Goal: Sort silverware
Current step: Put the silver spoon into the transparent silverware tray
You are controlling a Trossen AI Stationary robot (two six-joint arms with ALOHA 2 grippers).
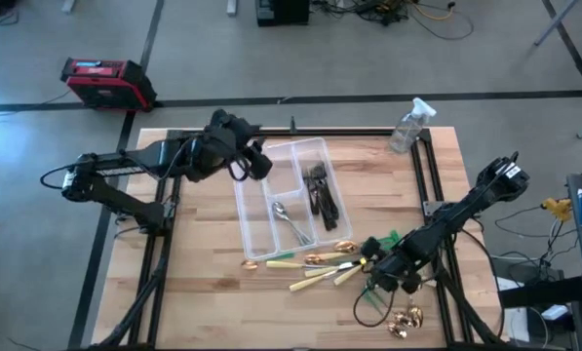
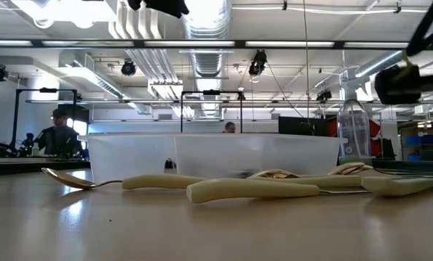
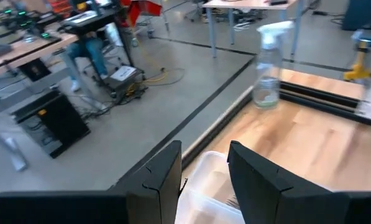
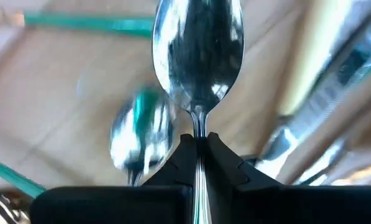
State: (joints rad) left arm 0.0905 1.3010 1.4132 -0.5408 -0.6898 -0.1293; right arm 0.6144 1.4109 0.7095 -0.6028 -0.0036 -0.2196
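Observation:
A clear divided tray (image 1: 261, 210) stands mid-table, with dark forks (image 1: 320, 190) in one compartment and a silver spoon (image 1: 291, 222) in another. Loose silverware lies near the tray's near end: gold spoons (image 1: 322, 258), cream-handled knives (image 1: 315, 280) and green-handled pieces (image 1: 386, 239). My right gripper (image 1: 380, 276) points steeply down over this pile, shut on a shiny silver spoon (image 4: 197, 50). My left gripper (image 3: 201, 180) hovers open above the tray's far left corner (image 3: 204, 186), with nothing between its fingers. My right gripper pinches the silver spoon's neck (image 4: 199, 127), just behind the bowl, between its two fingertips. The fingers come from above and lie along the spoon, whose handle runs back between them. The bowl sticks out past the fingertips. Whether it touches the table, I cannot tell.
A clear spray bottle (image 1: 410, 125) stands at the table's far right corner. More gold pieces (image 1: 405, 322) lie near the near right edge. Bare wood lies left of the tray. A red case (image 1: 105, 83) sits on the floor beyond the table.

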